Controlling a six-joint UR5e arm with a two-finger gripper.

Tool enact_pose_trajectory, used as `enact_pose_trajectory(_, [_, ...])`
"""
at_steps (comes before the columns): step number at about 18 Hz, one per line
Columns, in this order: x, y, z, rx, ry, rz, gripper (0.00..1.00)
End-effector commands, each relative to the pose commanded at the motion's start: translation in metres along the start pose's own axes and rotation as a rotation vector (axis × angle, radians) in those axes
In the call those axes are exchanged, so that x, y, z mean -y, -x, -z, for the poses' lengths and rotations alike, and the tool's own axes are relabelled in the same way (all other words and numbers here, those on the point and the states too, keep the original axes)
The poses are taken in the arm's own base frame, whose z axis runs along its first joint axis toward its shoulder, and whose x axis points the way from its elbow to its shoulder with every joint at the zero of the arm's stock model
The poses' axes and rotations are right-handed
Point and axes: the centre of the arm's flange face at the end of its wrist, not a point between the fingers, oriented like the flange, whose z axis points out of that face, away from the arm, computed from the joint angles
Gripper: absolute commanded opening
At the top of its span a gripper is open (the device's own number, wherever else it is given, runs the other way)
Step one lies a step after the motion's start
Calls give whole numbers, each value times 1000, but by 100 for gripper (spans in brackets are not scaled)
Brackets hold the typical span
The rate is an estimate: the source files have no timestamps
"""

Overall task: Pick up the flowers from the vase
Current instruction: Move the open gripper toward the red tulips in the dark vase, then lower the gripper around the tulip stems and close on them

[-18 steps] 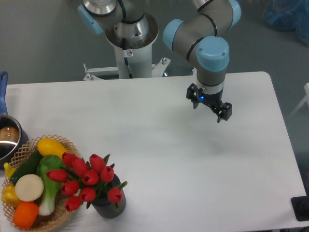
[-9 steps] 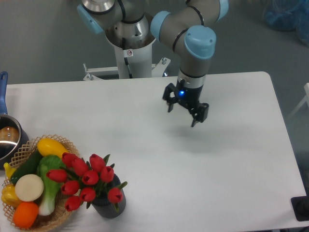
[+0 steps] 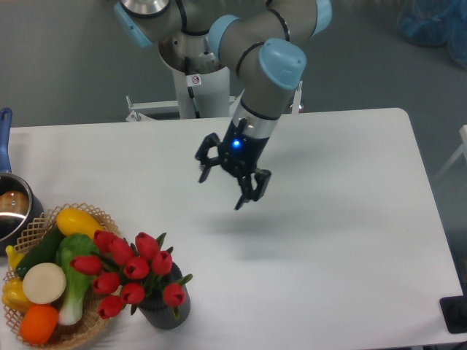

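The flowers (image 3: 133, 271), a bunch of red tulips with green leaves, stand in the vase (image 3: 165, 310), a short dark cylinder near the table's front left. Their stems are hidden inside it. My gripper (image 3: 221, 190) is open and empty, held above the middle of the table, well up and to the right of the flowers, its fingers pointing down and to the left.
A wicker basket (image 3: 93, 327) with a yellow squash, a green-and-white leafy vegetable, an orange and other produce stands just left of the vase, touching the tulips. A pot with a blue handle (image 3: 9, 204) sits at the left edge.
The gripper has moved left and toward the front, from the right of the table to its middle, and has tilted toward the flowers. It stays open. Flowers and vase have not moved.
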Motion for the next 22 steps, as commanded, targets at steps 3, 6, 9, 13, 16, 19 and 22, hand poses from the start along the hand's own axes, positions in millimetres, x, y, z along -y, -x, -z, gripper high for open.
enact_pose_trajectory(3, [25, 11, -8, -35, -86, -7, 100])
enact_pose_trajectory(6, [48, 18, -16, -45, -120, -8, 100])
enact_pose_trajectory(9, [60, 34, -21, -56, -150, -11, 100])
enact_pose_trajectory(13, [73, 43, -37, -69, -152, -26, 100])
enact_pose_trajectory(16, [81, 52, -40, -67, -180, -46, 100])
enact_pose_trajectory(19, [82, 57, -43, -69, -186, -47, 100])
enact_pose_trajectory(22, [84, 54, -49, -87, -198, -48, 100])
